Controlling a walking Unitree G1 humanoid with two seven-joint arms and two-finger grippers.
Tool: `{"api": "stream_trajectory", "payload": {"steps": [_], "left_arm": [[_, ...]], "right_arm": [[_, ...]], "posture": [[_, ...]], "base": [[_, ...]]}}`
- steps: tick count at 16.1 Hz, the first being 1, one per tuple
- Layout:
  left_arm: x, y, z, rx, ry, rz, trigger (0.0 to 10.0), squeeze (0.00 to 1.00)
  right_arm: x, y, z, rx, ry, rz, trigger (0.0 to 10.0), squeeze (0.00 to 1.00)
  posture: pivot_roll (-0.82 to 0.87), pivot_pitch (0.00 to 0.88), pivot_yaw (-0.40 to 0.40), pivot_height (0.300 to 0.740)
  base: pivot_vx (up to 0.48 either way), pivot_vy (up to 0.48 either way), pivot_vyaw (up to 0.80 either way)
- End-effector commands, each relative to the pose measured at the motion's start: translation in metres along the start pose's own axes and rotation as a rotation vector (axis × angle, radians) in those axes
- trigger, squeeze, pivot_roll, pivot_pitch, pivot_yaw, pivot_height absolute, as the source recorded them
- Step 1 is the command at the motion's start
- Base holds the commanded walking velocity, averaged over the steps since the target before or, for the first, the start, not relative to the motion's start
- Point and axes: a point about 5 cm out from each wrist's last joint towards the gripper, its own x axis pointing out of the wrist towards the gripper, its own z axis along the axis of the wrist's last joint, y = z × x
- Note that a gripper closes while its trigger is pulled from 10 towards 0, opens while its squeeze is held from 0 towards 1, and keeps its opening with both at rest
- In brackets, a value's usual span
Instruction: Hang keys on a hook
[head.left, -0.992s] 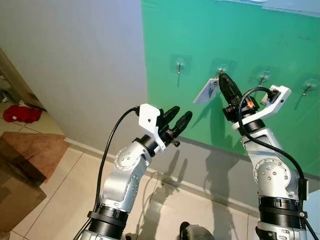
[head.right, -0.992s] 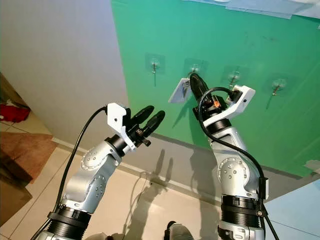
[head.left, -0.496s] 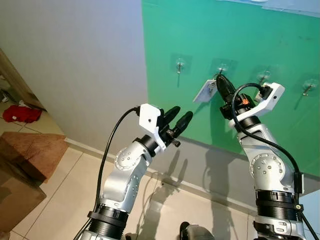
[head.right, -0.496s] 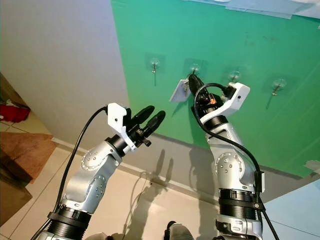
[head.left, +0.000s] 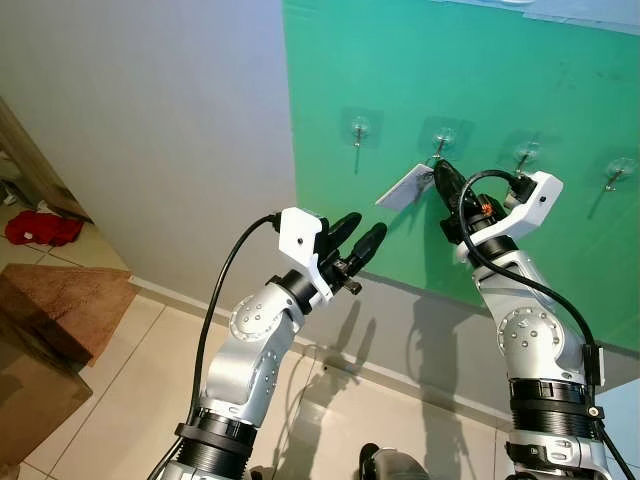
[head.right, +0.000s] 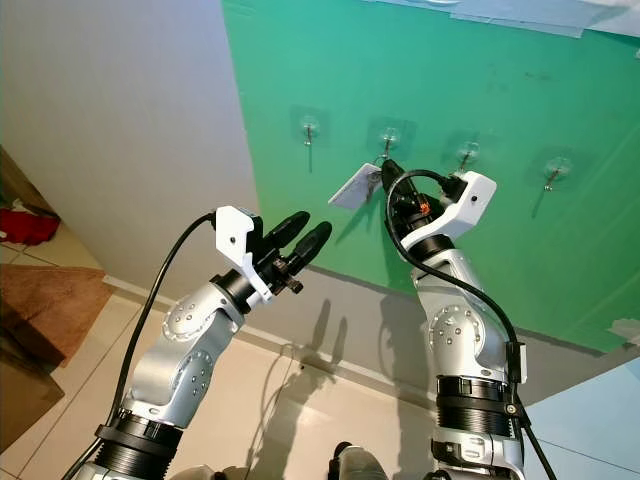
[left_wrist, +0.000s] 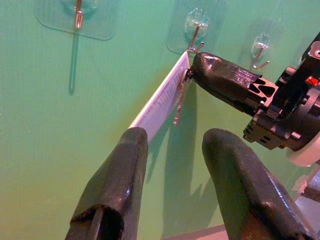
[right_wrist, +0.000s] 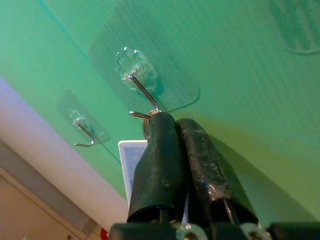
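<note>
Black right end effector (head.left: 440, 172) pinches keys (left_wrist: 181, 97) at hook (head.left: 438, 145); left end effector (head.left: 358, 232) released.

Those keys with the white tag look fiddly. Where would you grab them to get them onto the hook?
Probably at the ring end, where the right end effector pinches them now, coming from below the hook and out from the wall. The keys and flat white tag then trail clear, leaving the ring free for the upturned tip.
</note>
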Motion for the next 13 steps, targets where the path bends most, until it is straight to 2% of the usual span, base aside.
{"api": "stream_trajectory", "payload": {"steps": [1, 4, 6, 8, 9, 10, 11, 13], "left_arm": [[-0.001, -0.003, 0.002, 0.006, -0.003, -0.004, 10.0, 0.00], [0.000, 0.003, -0.001, 0.003, 0.013, 0.040, 10.0, 0.00], [0.000, 0.007, -0.002, 0.019, 0.027, 0.079, 10.0, 0.00], [-0.001, 0.010, -0.005, 0.018, 0.036, 0.110, 10.0, 0.00], [-0.001, 0.012, -0.007, 0.013, 0.045, 0.130, 10.0, 0.00], [-0.003, 0.015, -0.010, 0.012, 0.062, 0.161, 10.0, 0.00], [-0.004, 0.019, -0.017, 0.030, 0.097, 0.199, 10.0, 0.00], [-0.007, 0.022, -0.023, 0.045, 0.120, 0.246, 10.0, 0.00]], "right_arm": [[-0.005, -0.003, -0.003, 0.037, 0.006, 0.005, 10.0, 1.00], [-0.010, 0.001, -0.002, 0.026, -0.021, 0.032, 10.0, 1.00], [-0.028, -0.002, 0.004, 0.028, -0.061, 0.095, 10.0, 1.00], [-0.040, -0.004, 0.004, 0.005, -0.047, 0.123, 10.0, 1.00], [-0.044, -0.006, 0.001, -0.030, -0.012, 0.117, 10.0, 0.91], [-0.049, -0.009, -0.009, -0.128, 0.069, 0.102, 10.0, 0.50], [-0.054, -0.014, -0.023, -0.250, 0.165, 0.077, 10.0, 0.00], [-0.061, -0.018, -0.047, -0.358, 0.277, 0.056, 10.0, 0.00]], "posture": [[-0.09, 0.093, 0.000, 0.740], [-0.09, 0.092, 0.000, 0.740], [-0.09, 0.093, 0.004, 0.740], [-0.09, 0.095, 0.002, 0.740], [-0.09, 0.095, 0.002, 0.740], [-0.10, 0.096, 0.002, 0.740], [-0.10, 0.096, 0.002, 0.740], [-0.10, 0.094, -0.002, 0.740]], "base": [[0.000, 0.000, 0.00], [0.000, 0.000, 0.00], [0.000, 0.000, 0.00], [0.000, 0.000, 0.00], [0.000, 0.000, 0.00], [0.000, 0.000, 0.00], [0.000, 0.480, 0.00], [0.000, 0.472, 0.00]]}}
